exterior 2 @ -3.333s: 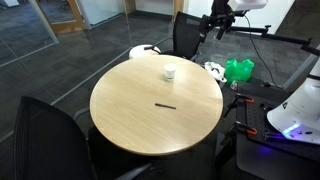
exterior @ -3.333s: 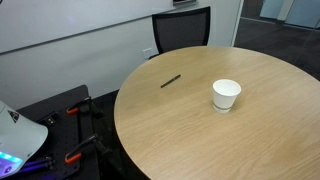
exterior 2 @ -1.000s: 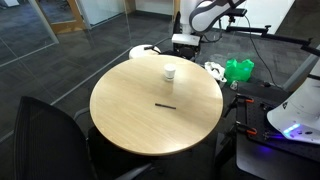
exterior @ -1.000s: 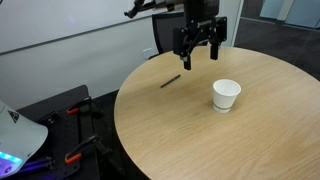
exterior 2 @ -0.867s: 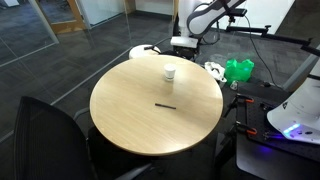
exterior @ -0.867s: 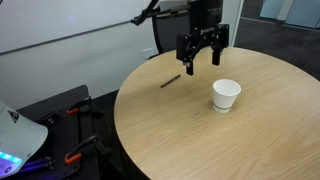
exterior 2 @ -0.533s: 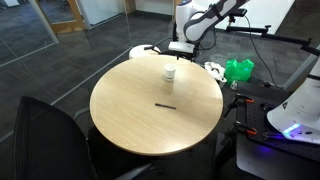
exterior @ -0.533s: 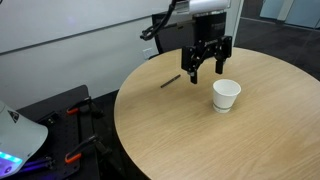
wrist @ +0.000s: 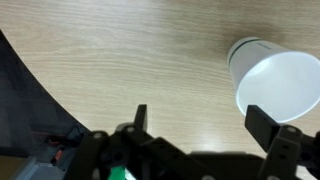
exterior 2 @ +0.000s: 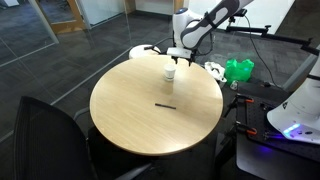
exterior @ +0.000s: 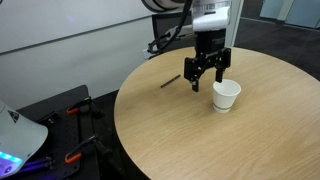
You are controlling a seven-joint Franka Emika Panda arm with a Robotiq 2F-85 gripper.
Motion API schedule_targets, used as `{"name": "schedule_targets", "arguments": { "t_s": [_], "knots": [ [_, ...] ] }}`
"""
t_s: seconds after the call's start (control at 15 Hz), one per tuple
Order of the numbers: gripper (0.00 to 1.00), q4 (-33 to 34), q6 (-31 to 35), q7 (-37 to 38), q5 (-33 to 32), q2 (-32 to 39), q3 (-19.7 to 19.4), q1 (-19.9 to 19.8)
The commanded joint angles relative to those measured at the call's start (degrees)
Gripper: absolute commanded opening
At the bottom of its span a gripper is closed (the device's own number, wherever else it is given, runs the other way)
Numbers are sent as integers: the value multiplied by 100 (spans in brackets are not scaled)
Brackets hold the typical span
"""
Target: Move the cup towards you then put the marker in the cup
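Note:
The white cup (exterior: 226,95) stands upright on the round wooden table (exterior: 250,145); it also shows in an exterior view (exterior 2: 170,72) and in the wrist view (wrist: 275,85). The dark marker (exterior: 171,81) lies flat on the table, apart from the cup, and shows in an exterior view (exterior 2: 164,105). My gripper (exterior: 207,82) is open and empty, hovering well above the table, higher than the cup and a little to its side. In the wrist view the fingers (wrist: 205,125) straddle bare wood, with the cup by the right finger.
A black chair (exterior: 183,32) stands behind the table. Another dark chair (exterior 2: 45,130) is at the table's near side. A green bag (exterior 2: 238,71) and stand gear lie on the floor near the arm's base.
My gripper has come down and moved right toward the cup, still open. The cup and marker have not moved.

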Motion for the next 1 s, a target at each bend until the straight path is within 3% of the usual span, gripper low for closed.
{"name": "schedule_targets", "arguments": {
  "t_s": [0.0,0.8,0.87,0.93],
  "knots": [
    [100,325,52,66,145,342,-121,151],
    [100,1001,218,-27,233,1204,-183,222],
    [75,1040,208,-38,257,1250,-185,217],
    [72,1071,208,-39,277,1287,-193,219]
  ]
}}
